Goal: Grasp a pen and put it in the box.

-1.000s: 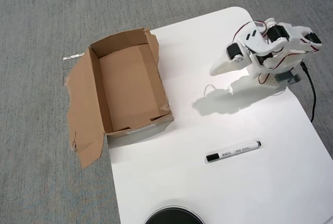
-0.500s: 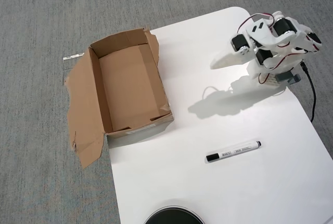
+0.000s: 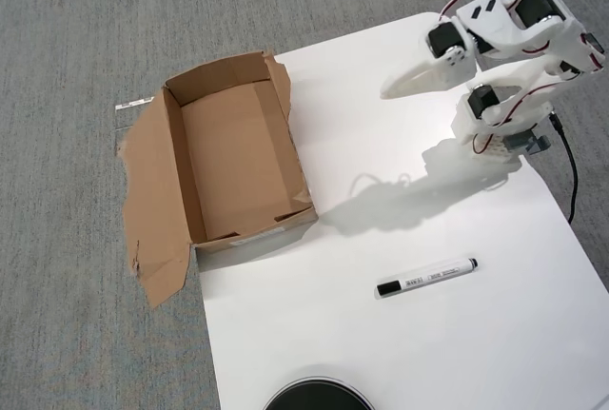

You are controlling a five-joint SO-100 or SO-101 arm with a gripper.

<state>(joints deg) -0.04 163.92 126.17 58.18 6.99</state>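
A black round object (image 3: 317, 397) pokes in at the overhead view's bottom edge. The white counter (image 3: 457, 353) fills the right side. The box (image 3: 233, 158) sits open at its left edge. The arm is folded at upper right, its hand (image 3: 392, 89) together. The pen (image 3: 425, 277) lies flat, well apart from both.

From overhead, my white arm (image 3: 504, 58) sits folded at the white counter (image 3: 400, 334) corner. The slim white black-capped marker pen (image 3: 426, 277) lies well apart from the brown cardboard box (image 3: 238, 163).
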